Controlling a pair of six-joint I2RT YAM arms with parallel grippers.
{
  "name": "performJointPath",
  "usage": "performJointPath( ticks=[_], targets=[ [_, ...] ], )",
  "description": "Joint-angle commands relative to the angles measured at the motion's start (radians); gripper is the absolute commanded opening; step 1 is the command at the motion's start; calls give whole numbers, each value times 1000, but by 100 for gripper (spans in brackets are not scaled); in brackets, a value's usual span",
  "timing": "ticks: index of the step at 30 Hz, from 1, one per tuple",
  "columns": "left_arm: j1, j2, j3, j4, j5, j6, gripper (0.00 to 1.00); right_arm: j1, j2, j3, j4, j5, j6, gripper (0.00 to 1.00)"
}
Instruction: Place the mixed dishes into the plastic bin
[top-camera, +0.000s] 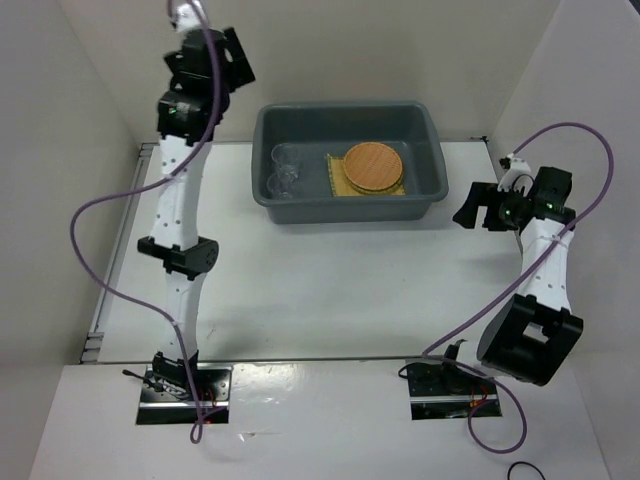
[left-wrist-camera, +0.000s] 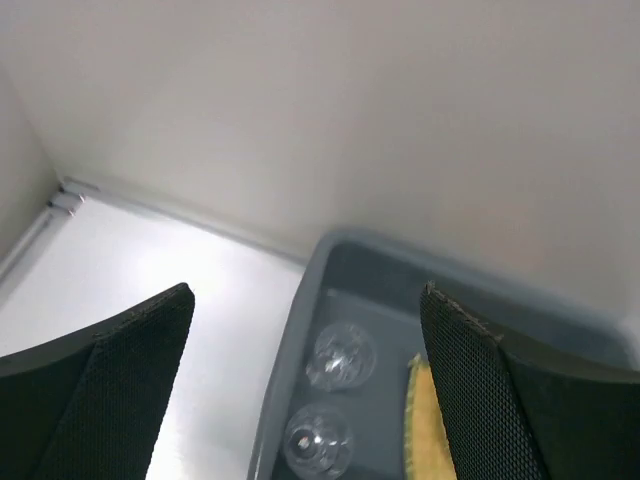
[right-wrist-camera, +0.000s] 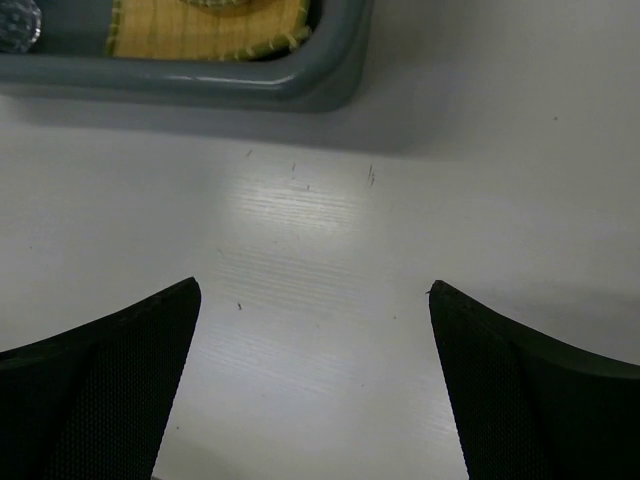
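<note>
Judged near-complete: plastic bin (top-camera: 350, 208) at 12 o'clock holds disc (top-camera: 372, 167) on bamboo mat (top-camera: 335, 178), cups (top-camera: 283, 181) at its 9 o'clock; left end effector (left-wrist-camera: 305, 300) and right end effector (right-wrist-camera: 315, 290) gape wide, empty.

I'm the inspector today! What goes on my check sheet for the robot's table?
Surface: white table, a few tiny marks.
Job's things: large dark grey plastic bin holds a round orange-brown disc over a square yellow bamboo mat, plus two small clear glass cups.
Clutter: nothing seen.
Grippers: left gripper and right gripper, jaws open, empty.
Cables: purple cables along both arms, clear of the bin.
Surroundings: white walls.
</note>
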Motion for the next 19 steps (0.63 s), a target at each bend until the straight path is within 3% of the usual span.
performJointPath(
  ticks=[1,6,9,13,19],
  targets=[
    [-82,-55,0,-84,-122,-40,100,1,-86,67,-60,-39,-4,100],
    [-229,-67,-37,-74,-240,27,100,10,-141,21,-50,-29,17,100],
    [-306,-151,-177,-108,-297,-5,100,45,-167,30,-50,-1,30,100],
    [-410,-252,-240,-326,-375,-120,100,96,-180,12,-50,8,30,100],
    [-466,-530,-696,-317,-470,-230,100,164,-180,12,-50,-21,7,100]
  ],
)
